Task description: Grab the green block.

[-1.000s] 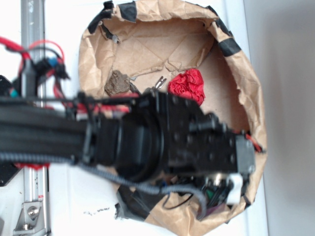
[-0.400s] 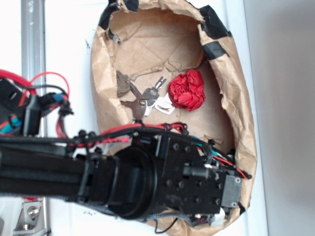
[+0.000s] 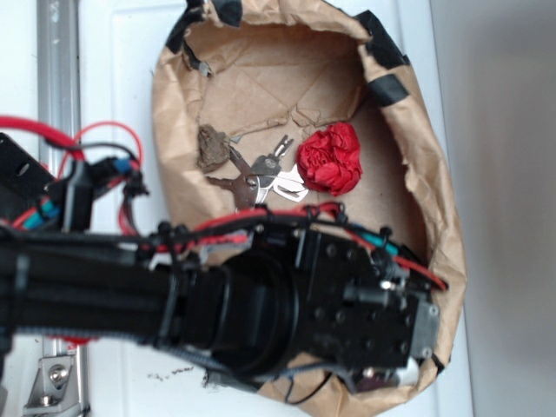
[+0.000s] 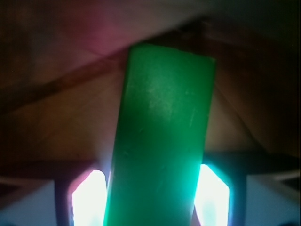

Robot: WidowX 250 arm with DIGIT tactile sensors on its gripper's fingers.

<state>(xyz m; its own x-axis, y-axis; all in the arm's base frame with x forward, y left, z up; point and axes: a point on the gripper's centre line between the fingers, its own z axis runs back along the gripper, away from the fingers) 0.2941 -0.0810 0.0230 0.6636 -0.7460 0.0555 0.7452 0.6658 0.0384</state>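
In the wrist view the green block (image 4: 160, 136) fills the middle of the frame, a smooth mid-green slab running from the bottom edge up past the centre and leaning slightly to the right at its top. It stands between the two fingers (image 4: 214, 197) of the gripper (image 4: 150, 200), whose pale, brightly lit pads show at the lower left and lower right, pressed close against the block's long sides; the claw looks clenched on the block. Behind the block lies dim brown paper with creases crossing it. In the exterior view the black arm (image 3: 87, 291) reaches in from the left edge across the lower half of the frame, wrapped in black sleeving with red wires (image 3: 287, 217) looping over it, and its wrist housing (image 3: 347, 304) sits over the lower right part of the brown paper bowl (image 3: 439, 234). The block and the fingertips are hidden under the housing there. Farther up inside the bowl, near the middle of the frame, a bunch of keys (image 3: 261, 180) lies just left of the red ruffled paper ball (image 3: 332, 158), close to it. A brown rough lump (image 3: 211, 147) rests to the upper left of the keys. Black tape patches (image 3: 387, 87) mark the bowl's rim at the upper right and top.
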